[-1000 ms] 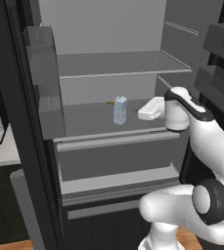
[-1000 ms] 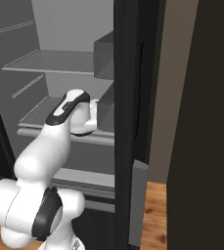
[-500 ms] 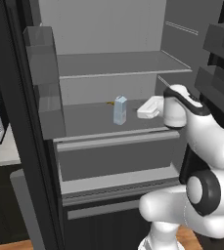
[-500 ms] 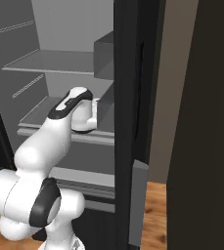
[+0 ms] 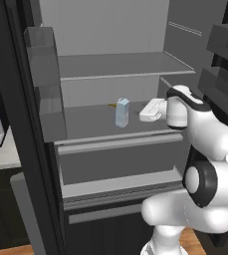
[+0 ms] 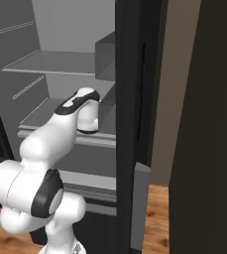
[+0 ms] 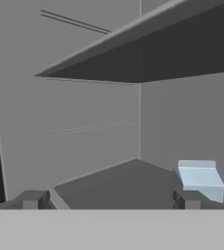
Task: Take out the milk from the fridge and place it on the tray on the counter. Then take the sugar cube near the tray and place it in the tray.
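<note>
One milk carton (image 5: 122, 112), no legible label, stands on the fridge (image 5: 115, 64) shelf. Gripper (image 7: 111, 199) jaws spread wide, empty; the carton sits just beyond one fingertip, outside the gap.

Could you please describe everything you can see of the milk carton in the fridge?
The milk is a small pale blue-and-white carton with a gabled top, standing upright on the fridge's middle grey shelf. Nothing grips it; the open gripper sits beside it, apart. Something small and yellow pokes out behind it.
</note>
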